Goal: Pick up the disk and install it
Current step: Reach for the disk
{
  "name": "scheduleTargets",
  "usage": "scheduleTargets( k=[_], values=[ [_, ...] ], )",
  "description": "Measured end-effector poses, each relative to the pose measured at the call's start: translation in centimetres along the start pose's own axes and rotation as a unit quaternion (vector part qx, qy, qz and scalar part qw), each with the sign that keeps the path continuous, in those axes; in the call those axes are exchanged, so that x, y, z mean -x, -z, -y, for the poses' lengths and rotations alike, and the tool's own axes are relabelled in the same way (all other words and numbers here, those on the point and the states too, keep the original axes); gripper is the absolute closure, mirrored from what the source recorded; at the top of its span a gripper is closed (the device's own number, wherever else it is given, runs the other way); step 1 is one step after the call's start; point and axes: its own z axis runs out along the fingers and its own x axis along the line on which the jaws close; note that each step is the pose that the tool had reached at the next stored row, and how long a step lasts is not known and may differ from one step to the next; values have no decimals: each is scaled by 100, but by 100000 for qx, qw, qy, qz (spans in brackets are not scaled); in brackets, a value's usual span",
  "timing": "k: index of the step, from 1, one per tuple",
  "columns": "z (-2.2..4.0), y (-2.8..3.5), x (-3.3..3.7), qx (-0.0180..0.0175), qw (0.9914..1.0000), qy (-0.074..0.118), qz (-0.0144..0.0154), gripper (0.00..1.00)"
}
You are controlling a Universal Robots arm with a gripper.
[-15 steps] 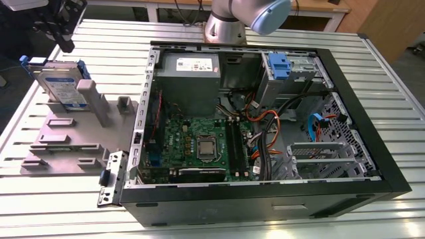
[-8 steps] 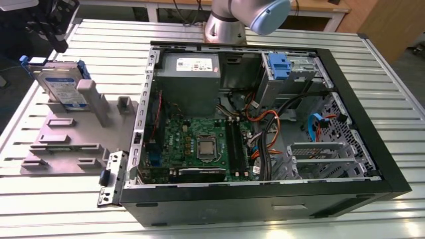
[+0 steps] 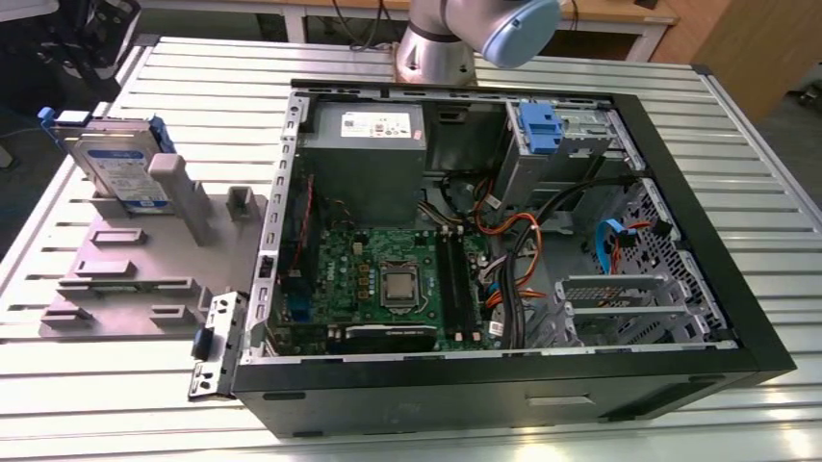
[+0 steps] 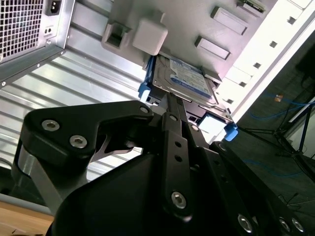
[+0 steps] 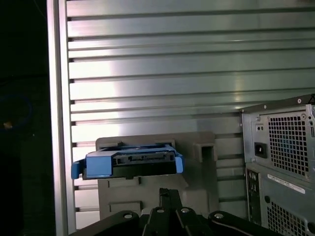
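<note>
Currently disk [image 3: 122, 164] stands on edge in grey holder [image 3: 129, 279], upper left of exterior view. End effector [image 5: 169, 192] is closed, empty and apart from it. Best approach: open wide, centre squarely over blue carrier.

Disk [image 3: 118, 162] stands on fixture [image 3: 141, 255] beside computer case [image 3: 514, 395]

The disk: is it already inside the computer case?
No, the disk stands in the grey holder on the table, outside the open computer case.

Silver arm [image 3: 434, 53] with pale blue joint cap [image 3: 521, 29], black hand [image 4: 170, 103] at its wrist
</note>
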Motion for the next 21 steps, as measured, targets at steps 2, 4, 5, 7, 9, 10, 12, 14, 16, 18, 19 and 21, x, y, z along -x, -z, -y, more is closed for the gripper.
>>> scheduleTargets(
  k=[2, 4, 5, 7, 9, 10, 12, 14, 16, 18, 19, 21],
  values=[
    [-10, -14, -29, -10, 100000, -1, -12, 89],
    [-20, -32, -59, -11, 100000, 3, -12, 89],
    [-25, -41, -75, -11, 100000, 4, -15, 89],
    [-31, -60, -108, -9, 100000, 3, -10, 89],
    [-37, -89, -130, -4, 100000, 0, -2, 89],
    [-39, -106, -137, -9, 100000, 1, -11, 89],
    [-44, -140, -153, -8, 100000, -2, -10, 89],
    [-47, -168, -174, -9, 100000, -2, -10, 89],
    [-51, -183, -200, -15, 100000, -2, -19, 89],
    [-56, -201, -226, -2, 100000, -1, 0, 89],
    [-59, -208, -237, -6, 100000, -2, -6, 89],
    [-64, -228, -255, -7, 100000, 0, -8, 89]
  ],
)
